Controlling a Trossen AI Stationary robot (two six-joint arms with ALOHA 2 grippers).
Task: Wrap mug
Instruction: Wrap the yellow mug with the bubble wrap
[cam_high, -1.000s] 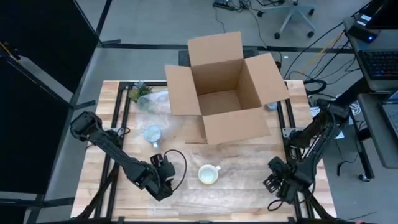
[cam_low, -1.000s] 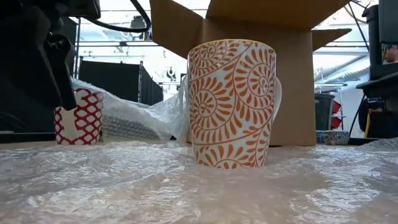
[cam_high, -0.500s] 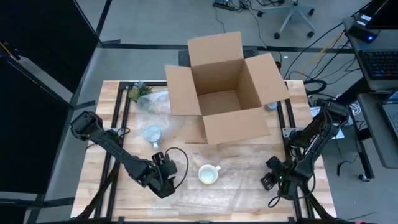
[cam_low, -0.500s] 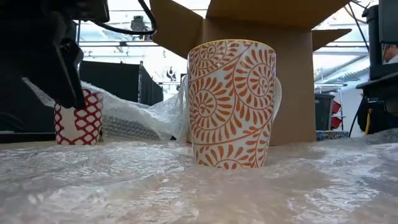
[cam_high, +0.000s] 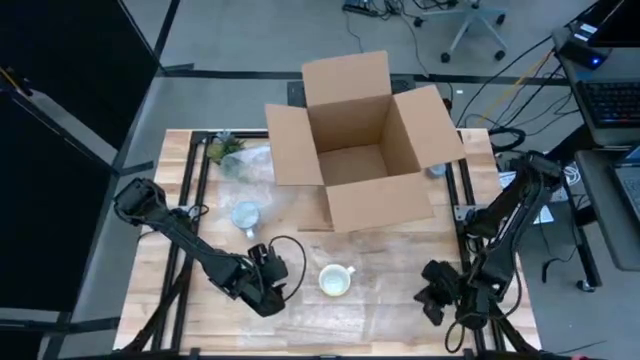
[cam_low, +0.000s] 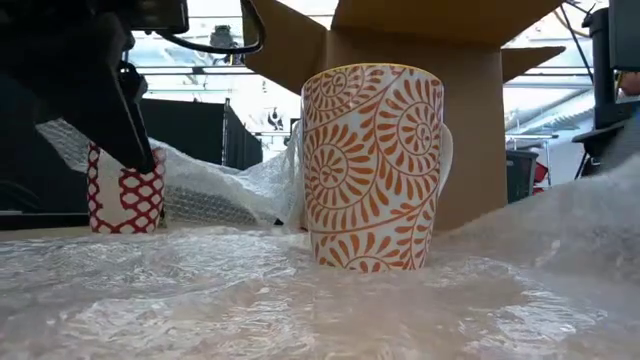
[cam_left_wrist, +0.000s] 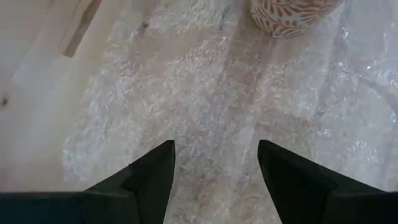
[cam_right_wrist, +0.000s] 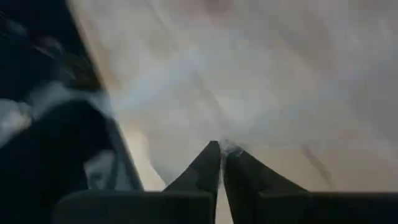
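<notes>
Orange-patterned mug (cam_low: 372, 168) is standing upright on the bubble wrap sheet (cam_low: 300, 300), near the front-middle of the wooden table (cam_high: 170, 200), in front of the open cardboard box (cam_high: 365, 140).

Right gripper (cam_right_wrist: 222, 163) is sitting at the sheet's right edge; its fingers are pressed together with film pinched between the tips. In the low view the wrap is rising in a slope on the mug's right side, clear of the table.

Left gripper (cam_left_wrist: 214, 165) is hovering just above the sheet to the mug's left, fingers spread apart, holding nothing. Mug base is showing just ahead of it in the left wrist view.

Judgement: the step in hand is folding the first flap, with the right edge being lifted to go over the mug. Wrapping is at an early stage; the mug is bare on all sides.

Next move likely calls for carrying the pinched edge up and across the rim without dragging or tipping the mug, while the left gripper pins or takes its own edge.

Also on table: a red-patterned cup (cam_low: 125, 195) with more loose wrap (cam_low: 215, 185), well apart from the mug.
</notes>
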